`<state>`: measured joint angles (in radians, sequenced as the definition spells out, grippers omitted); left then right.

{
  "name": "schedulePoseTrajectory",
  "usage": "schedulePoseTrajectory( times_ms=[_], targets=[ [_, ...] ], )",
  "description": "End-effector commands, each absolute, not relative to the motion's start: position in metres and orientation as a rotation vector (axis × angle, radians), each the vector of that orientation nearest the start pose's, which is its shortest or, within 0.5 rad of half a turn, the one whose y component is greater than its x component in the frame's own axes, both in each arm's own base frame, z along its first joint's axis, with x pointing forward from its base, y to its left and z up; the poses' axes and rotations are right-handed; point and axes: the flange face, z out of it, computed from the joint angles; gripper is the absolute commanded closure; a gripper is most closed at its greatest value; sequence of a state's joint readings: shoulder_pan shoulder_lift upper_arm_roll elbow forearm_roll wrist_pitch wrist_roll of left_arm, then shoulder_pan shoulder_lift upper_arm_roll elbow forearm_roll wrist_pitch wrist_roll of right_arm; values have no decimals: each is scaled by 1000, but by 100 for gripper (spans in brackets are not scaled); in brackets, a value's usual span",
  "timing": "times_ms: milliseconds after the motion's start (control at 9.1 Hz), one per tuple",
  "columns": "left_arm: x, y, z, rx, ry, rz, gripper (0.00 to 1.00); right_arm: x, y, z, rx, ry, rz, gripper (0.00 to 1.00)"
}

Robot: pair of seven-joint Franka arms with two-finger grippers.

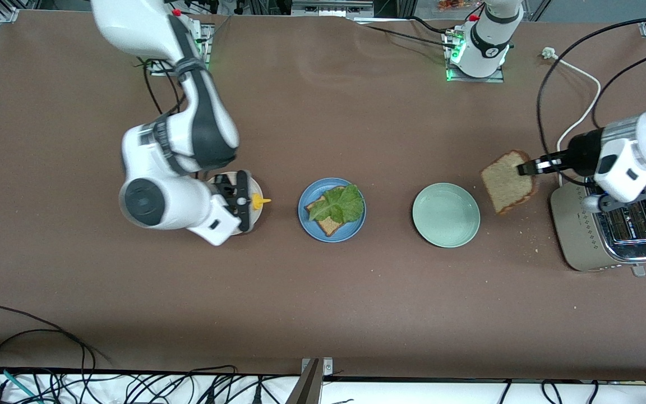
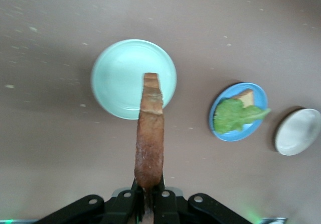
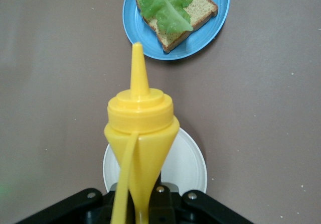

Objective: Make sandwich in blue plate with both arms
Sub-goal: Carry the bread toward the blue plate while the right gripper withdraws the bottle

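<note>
Two grippers carry loads as we see it: the left gripper is clamped on the crust edge of a bread slice, held up on edge between the toaster and the mint-green plate; the right gripper is closed around a yellow squeeze bottle over the cream-white plate, its nozzle aimed toward the blue plate. We find the sandwich half built on that blue plate, midway along the table: one bread slice with a lettuce leaf on top. Between the held slice and the blue plate sits the mint-green plate. Crumbs dot the table near the toaster.
</note>
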<state>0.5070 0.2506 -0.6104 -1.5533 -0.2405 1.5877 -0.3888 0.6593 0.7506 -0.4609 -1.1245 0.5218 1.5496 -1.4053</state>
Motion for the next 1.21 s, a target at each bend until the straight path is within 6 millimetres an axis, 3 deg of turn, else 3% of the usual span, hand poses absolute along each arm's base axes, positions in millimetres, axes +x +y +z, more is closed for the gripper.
schedulePoseTrajectory(
  times_ms=[0,110,220,550,660,879,1099],
  targets=[
    [611,-96,491,-3531,-652,499,100,672,185,356,2460,2838,129,100],
    [610,-124,477,-3537,-708,490,100,672,140,337,2471,2958,298,100],
    [608,-154,463,-3545,-780,454,100,665,109,316,2444,3065,459,100],
    [612,-213,426,-3572,-970,471,100,640,32,255,2330,3230,962,100],
    [611,-240,413,-3563,-1042,474,100,634,18,238,2293,3274,1148,100],
    [606,-292,398,-3559,-1191,415,100,626,-7,208,2186,3308,1312,100],
    [599,-322,397,-3564,-1261,371,100,615,-25,168,2188,3308,1429,100]
  ],
)
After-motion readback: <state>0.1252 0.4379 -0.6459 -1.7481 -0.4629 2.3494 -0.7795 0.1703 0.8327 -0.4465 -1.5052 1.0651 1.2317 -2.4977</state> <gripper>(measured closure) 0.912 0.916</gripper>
